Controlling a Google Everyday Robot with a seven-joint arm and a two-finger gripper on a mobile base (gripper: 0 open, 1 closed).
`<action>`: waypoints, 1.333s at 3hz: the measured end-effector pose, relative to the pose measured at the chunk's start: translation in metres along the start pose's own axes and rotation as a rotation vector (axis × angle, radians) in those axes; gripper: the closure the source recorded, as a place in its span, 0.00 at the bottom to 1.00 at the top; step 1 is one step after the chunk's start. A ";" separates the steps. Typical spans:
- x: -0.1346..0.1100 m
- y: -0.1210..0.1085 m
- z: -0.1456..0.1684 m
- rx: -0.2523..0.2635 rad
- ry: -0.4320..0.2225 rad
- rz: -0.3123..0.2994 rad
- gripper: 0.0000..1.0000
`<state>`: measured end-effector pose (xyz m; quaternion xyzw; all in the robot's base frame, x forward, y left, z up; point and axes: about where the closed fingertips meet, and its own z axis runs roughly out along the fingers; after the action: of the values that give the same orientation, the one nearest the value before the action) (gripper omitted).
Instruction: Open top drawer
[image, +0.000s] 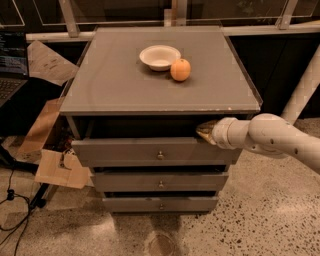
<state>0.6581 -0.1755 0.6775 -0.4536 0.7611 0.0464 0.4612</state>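
Note:
The top drawer (120, 151) is the upper grey front of the cabinet, with a small round metal knob (160, 155) at its centre. It stands pulled out a little, with a dark gap between it and the cabinet's top. My gripper (204, 131) reaches in from the right on a white arm (270, 137). Its tip sits at the drawer's upper right edge, just under the cabinet's top, partly in the dark gap.
Two shorter grey drawers (160, 182) sit below. On the cabinet top (110, 80) stand a white bowl (159, 57) and an orange (180, 69). Cardboard pieces (57, 167) and cables lie on the floor at the left. A white post (305, 90) stands at the right.

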 end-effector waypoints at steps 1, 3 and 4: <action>0.000 0.000 -0.001 -0.008 0.013 -0.012 1.00; 0.002 0.004 -0.002 -0.035 0.028 -0.030 1.00; 0.001 0.004 -0.004 -0.035 0.028 -0.030 1.00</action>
<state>0.6530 -0.1756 0.6777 -0.4735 0.7598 0.0463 0.4431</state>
